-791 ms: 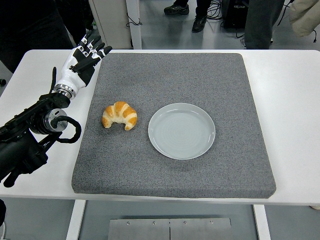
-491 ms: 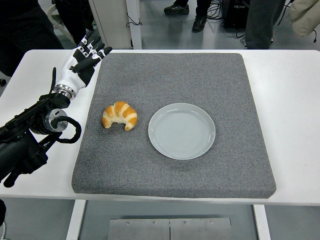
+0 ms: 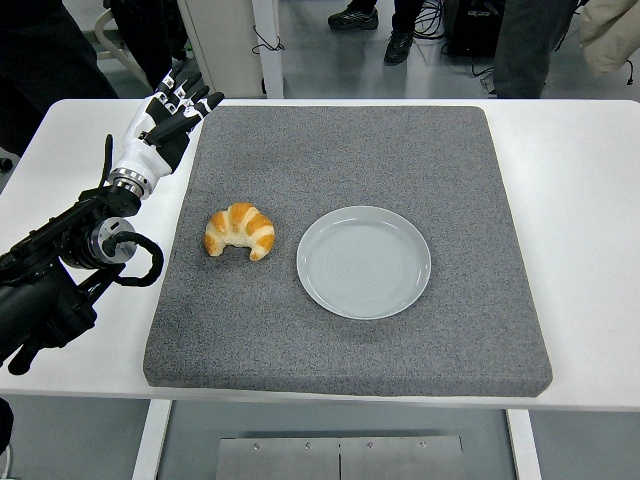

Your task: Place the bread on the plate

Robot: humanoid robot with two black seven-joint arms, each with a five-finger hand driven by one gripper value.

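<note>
From the head view you see the bread [image 3: 239,231] lying on the grey mat [image 3: 400,150], just beside the empty plate [image 3: 364,262] at its nine o'clock. Your left robot hand [image 3: 168,118] sits well apart from the bread at about eleven o'clock, over the white surface [image 3: 585,220] at the mat's edge, fingers extended and grasping nothing.

plate [image 3: 364,262]: on the mat [image 3: 350,340], near its middle
bread [image 3: 239,230]: left of plate, apart
left hand [image 3: 163,122]: far-left of plate
</note>
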